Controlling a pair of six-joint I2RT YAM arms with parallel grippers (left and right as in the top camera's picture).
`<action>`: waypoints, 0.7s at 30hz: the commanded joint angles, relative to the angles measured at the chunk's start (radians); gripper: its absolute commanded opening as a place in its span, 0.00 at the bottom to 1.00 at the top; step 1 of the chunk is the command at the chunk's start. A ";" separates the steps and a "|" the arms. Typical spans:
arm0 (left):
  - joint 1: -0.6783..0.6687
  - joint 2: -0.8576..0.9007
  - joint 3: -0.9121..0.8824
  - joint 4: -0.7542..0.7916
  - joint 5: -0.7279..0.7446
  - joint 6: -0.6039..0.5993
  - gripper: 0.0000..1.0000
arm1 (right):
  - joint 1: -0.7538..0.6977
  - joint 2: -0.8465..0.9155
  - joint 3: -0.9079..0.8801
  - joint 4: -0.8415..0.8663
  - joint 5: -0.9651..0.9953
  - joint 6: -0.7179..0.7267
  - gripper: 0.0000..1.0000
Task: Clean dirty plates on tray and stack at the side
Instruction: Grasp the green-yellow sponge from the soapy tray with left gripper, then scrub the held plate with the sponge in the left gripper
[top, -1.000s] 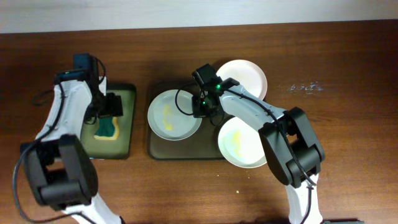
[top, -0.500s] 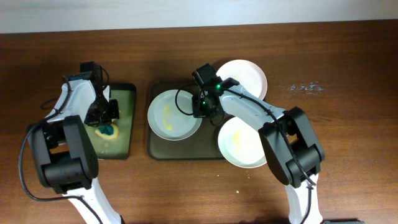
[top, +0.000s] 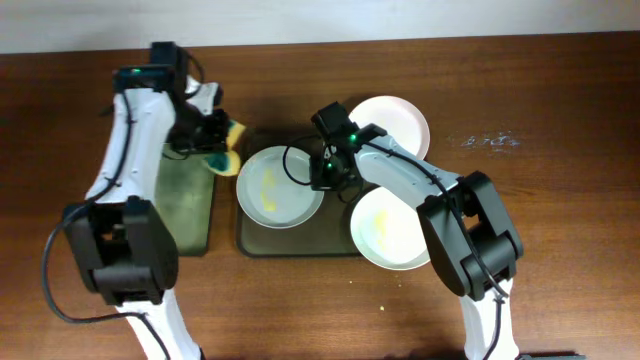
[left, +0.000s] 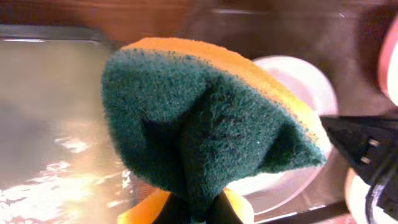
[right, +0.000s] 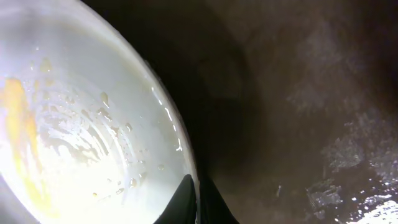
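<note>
Those plates look stiff, smooth and shallow. I'd guess the wet film makes them slick, so the thin rim is the only real place to pinch one, and a pinch there could slide or tip the dish if the scrubbing pushes hard. The right gripper (top: 325, 178) has done just that: its jaws are clamped on the right edge of the smeared plate (top: 280, 185), which lies flat on the left half of the tray (top: 290, 240). From the right wrist view its face is glossy white, with a yellow streak toward the left and wet droplets and swirl marks across the middle. The left gripper (top: 212, 140) is closed on a sponge (top: 228, 150), soft enough to fold in the jaws, green scouring side out over yellow foam, hanging just off the plate's far left edge, between it and the small tray (top: 185, 200). Two more plates sit on the right: the far plate (top: 392, 125), which looks clean, overhangs the tray's far right corner, and the near plate (top: 390, 228), with a pale yellow smear, overhangs its near right corner onto the table (top: 560, 250).
</note>
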 joint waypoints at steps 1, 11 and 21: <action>-0.075 -0.011 -0.076 0.066 0.027 -0.150 0.00 | -0.021 0.035 0.000 -0.018 -0.051 0.053 0.04; -0.281 -0.011 -0.417 0.371 -0.227 -0.431 0.00 | -0.022 0.035 0.000 -0.026 -0.054 0.053 0.04; -0.285 -0.011 -0.422 0.229 -0.048 -0.332 0.00 | -0.022 0.035 -0.002 -0.067 -0.068 0.053 0.04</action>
